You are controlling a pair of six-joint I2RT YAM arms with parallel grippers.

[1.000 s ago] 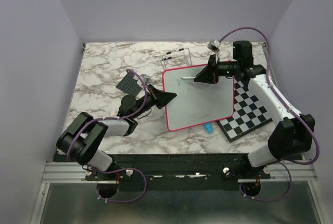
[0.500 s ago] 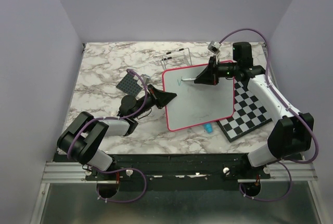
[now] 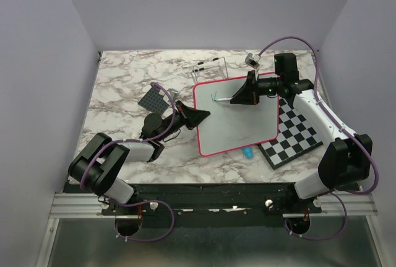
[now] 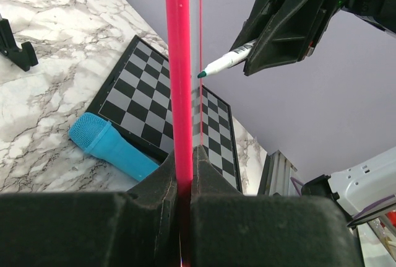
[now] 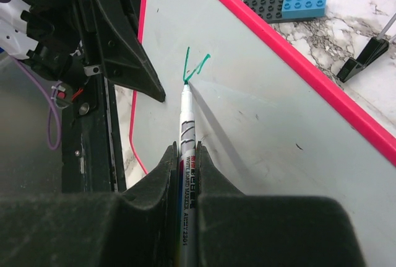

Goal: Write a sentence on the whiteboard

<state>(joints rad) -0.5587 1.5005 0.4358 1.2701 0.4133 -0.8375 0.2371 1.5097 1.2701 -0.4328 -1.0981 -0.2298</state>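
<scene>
Nearest me, a blue toy microphone point(image 3: 247, 152) is lying on the table point(image 3: 124, 75) just off the 6 o'clock edge of the whiteboard point(image 3: 241, 127). A checkerboard point(image 3: 297, 134) is poking out from under the board's 4 o'clock corner.

The whiteboard is held up above mid-table. The left gripper point(image 3: 203, 114) is pinching its pink frame at the 9 o'clock edge, jaws closed tight on it.

The right gripper point(image 5: 185, 161) is clamping a marker point(image 5: 187, 124), whose tip is touching the board near the 11 o'clock corner. There the sentence point(image 5: 195, 67) is only just beginning: one green tick-shaped stroke, no whole letter yet. I judge nearly all the writing is waiting to be done.

Bare white surface is running toward 3 and 5 o'clock, so the pen is getting plenty of room. The tight spot is toward 9 o'clock, near the frame and the other gripper.

Farther off, a dark brick plate point(image 3: 153, 100) is lying at 10 o'clock and a wire stand point(image 3: 210, 67) at 12 o'clock, both apart from the board.
</scene>
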